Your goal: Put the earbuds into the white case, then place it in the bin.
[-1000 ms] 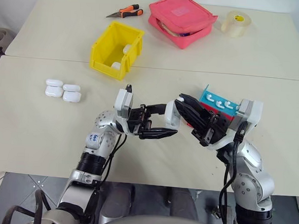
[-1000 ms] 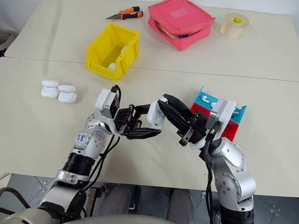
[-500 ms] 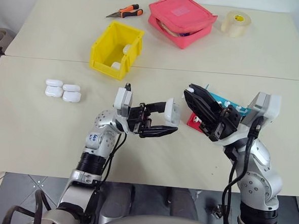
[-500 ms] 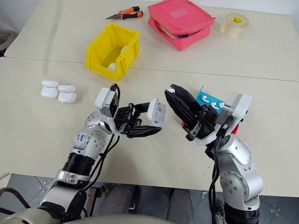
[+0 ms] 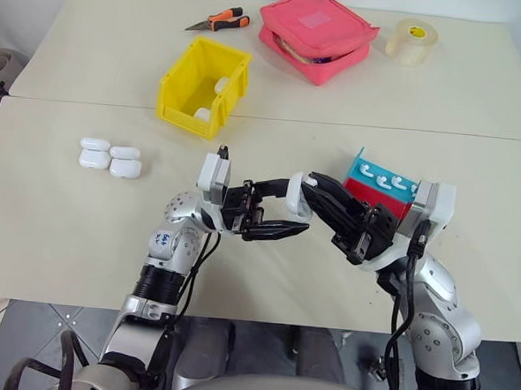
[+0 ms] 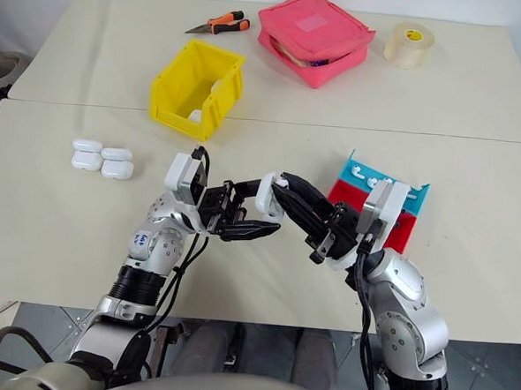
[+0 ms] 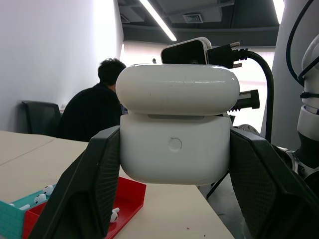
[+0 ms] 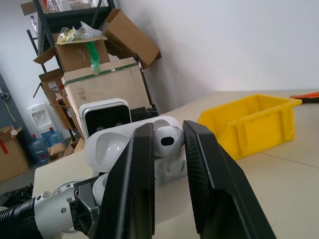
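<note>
Now the left gripper point(image 5: 282, 211) clamps its ribbed black fingers point(image 7: 94, 184) on the glossy, rounded white case point(image 7: 175, 134), held above the matte beige table point(image 5: 55, 227), well in front of the bright yellow plastic bin point(image 5: 203, 85). The lid looks flipped open in the right wrist view. The right gripper point(image 8: 167, 144) pinches a tiny smooth earbud point(image 8: 167, 141) between narrow fingers, right at the case's mouth. Two more rounded cases point(image 5: 110, 158) lie left of the held case; a red-and-blue tray point(image 5: 380, 186) sits right of it.
</note>
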Robot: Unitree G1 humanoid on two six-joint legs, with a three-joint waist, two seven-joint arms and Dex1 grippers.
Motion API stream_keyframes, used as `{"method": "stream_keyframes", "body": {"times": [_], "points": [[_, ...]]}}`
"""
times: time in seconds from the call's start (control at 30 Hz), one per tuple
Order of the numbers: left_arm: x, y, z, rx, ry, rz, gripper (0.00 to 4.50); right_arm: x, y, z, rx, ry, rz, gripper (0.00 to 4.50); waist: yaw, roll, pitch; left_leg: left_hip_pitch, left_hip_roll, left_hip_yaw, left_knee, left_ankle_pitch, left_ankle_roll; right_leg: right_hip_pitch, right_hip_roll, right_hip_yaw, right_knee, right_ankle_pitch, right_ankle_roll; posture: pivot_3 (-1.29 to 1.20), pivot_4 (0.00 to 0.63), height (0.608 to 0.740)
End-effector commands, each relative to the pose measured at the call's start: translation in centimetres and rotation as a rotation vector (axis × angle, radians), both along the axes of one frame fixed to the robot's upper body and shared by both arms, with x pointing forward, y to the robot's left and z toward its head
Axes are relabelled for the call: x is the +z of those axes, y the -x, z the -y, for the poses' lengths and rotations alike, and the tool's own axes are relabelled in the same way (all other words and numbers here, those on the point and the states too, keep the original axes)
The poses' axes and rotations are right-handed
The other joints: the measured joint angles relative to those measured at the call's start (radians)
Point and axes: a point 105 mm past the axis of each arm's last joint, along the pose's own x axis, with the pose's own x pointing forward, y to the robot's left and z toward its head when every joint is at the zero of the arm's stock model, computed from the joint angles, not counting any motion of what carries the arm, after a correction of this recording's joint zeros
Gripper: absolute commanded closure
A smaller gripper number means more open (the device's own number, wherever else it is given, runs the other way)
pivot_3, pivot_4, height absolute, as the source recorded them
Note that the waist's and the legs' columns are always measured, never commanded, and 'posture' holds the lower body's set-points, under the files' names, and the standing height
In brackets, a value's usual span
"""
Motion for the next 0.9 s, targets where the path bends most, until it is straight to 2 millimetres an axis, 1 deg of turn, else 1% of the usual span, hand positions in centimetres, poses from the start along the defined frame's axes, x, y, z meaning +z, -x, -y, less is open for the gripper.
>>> {"method": "stream_keyframes", "body": {"times": [0.03,0.13,0.2,0.23,0.43,0.53,0.63,0.73,0.77,0.8,0.9], "points": [[1.5,0.3,0.0,-0.008,0.039,0.059,1.7,-0.9,-0.1,0.1,-0.01,0.033,-0.021,4.02,0.0,0.0,0.0,0.0,0.0,0.0,0.0,0.0,0.0,0.0,0.0,0.0,0.0,0.0,0.0,0.0,0.15,0.74],[1.6,0.3,0.0,-0.005,0.043,0.062,1.7,-1.7,-0.2,0.1,-0.008,0.083,-0.041,4.02,0.0,0.0,0.0,0.0,0.0,0.0,0.0,0.0,0.0,0.0,0.0,0.0,0.0,0.0,0.0,0.0,0.15,0.74],[1.7,0.2,0.0,-0.002,0.045,0.065,1.7,-1.7,-0.2,0.2,0.01,0.084,-0.059,3.27,0.001,0.0,0.0,0.0,0.0,0.0,0.0,0.0,0.0,0.0,0.0,0.0,0.0,0.0,0.0,0.0,0.15,0.74],[1.7,0.2,0.0,-0.002,0.046,0.066,1.7,-1.5,-0.1,0.2,0.015,0.084,-0.055,3.01,0.001,0.0,0.0,0.0,0.0,0.0,0.0,0.0,0.0,0.0,0.0,0.0,0.0,0.0,0.0,0.0,0.15,0.74],[1.7,0.2,0.0,0.0,0.051,0.07,1.7,0.2,0.0,0.6,0.032,0.094,0.006,1.06,0.0,0.0,0.0,0.0,0.0,0.0,0.0,0.0,0.0,0.0,0.0,0.0,0.0,0.0,0.0,0.0,0.15,0.74],[1.5,0.1,-0.1,0.01,0.05,0.071,1.7,1.0,0.1,1.6,0.012,0.113,0.033,0.03,0.002,0.0,0.0,0.0,0.0,0.0,0.0,0.0,0.0,0.0,0.0,0.0,0.0,0.0,0.0,0.0,0.15,0.74],[1.0,0.1,-0.6,0.023,0.038,0.073,1.7,1.2,0.5,3.6,-0.037,0.171,0.043,0.03,0.005,0.0,0.0,-0.001,0.0,0.0,0.0,-0.001,0.001,0.0,0.0,0.0,-0.001,0.0,0.0,0.0,0.15,0.74],[0.5,0.1,-1.2,0.036,0.019,0.081,1.7,0.7,1.0,5.8,-0.092,0.258,0.036,0.03,0.004,0.0,0.0,-0.001,0.0,0.0,0.0,-0.001,0.002,0.0,0.0,0.0,-0.002,0.0,0.0,0.0,0.15,0.74],[0.2,0.1,-1.5,0.045,0.008,0.093,1.7,0.3,1.2,7.2,-0.133,0.32,0.035,0.03,0.004,0.0,0.0,-0.001,0.0,0.001,-0.001,-0.001,0.002,0.0,0.0,0.0,-0.002,0.0,0.0,0.0,0.15,0.74],[0.0,0.1,-1.8,0.051,0.0,0.102,1.7,0.0,1.4,8.1,-0.159,0.364,0.033,0.03,0.004,0.0,0.0,-0.001,0.0,0.001,-0.001,-0.001,0.002,0.0,0.0,0.0,-0.002,0.0,0.0,0.0,0.15,0.74],[-0.5,0.4,-2.7,0.075,-0.024,0.183,1.7,-2.1,2.4,13.2,-0.287,0.562,0.009,0.03,0.005,0.0,0.0,-0.001,0.0,0.002,-0.001,-0.001,0.002,0.001,0.0,0.0,-0.002,0.0,0.0,0.0,0.15,0.74]]}}
